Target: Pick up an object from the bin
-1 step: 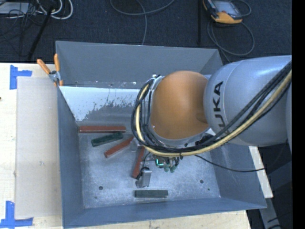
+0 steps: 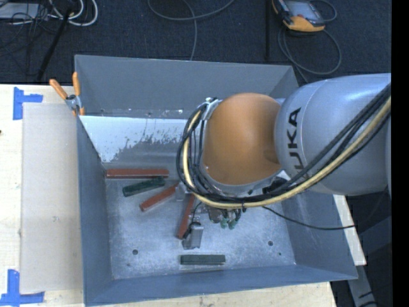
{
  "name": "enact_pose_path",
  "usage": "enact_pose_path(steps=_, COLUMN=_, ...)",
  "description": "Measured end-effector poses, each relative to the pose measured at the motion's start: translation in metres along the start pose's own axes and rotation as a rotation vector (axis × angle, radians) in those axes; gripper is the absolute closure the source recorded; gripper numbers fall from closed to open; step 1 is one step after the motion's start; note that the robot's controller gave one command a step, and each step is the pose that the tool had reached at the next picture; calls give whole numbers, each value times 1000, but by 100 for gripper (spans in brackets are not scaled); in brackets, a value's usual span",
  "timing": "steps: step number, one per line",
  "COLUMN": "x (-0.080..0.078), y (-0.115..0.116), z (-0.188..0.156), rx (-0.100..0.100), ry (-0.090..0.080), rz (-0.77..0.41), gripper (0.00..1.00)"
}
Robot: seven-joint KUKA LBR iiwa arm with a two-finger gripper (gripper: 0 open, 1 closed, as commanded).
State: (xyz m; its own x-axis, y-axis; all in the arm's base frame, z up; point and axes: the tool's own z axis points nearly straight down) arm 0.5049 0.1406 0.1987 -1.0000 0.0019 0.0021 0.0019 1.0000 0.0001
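- The red-brown stick lies on the bin floor just to the view's left of the gripper. It is the nearest thing to it, with nothing resting on top of it.
- Its near end touches or almost touches a grey metal finger of the gripper.
- The gripper is low over the floor beneath the arm's orange cover. Whether it is open or closed, I cannot tell, and nothing can be seen in its hold.
- To pick the stick well, the gripper would need to shift left until it is centred over the stick, then turn to close across the narrow width rather than along the length.
- A hold near the stick's middle should keep it level.
- Further left lie a second red-brown stick, a dark green stick and a long brown stick, the first of them close to the gripper.
- A dark flat bar lies alone, nearer the front wall of the bin.
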Motion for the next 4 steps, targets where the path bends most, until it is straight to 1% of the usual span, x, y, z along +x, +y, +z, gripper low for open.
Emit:
enact_pose_path(steps=1, x=-54, y=-16, z=64, rx=-1, ry=-10, rz=-30, gripper=0)
enact_pose_path(steps=2, x=-72, y=-54, z=129, rx=-1, ry=-3, rz=-190, gripper=0)
enact_pose_path(steps=3, x=-81, y=-32, z=128, rx=1, ry=-5, rz=-317, gripper=0)
enact_pose_path(steps=4, x=-77, y=-38, z=128, rx=-3, ry=-6, rz=-253, gripper=0)
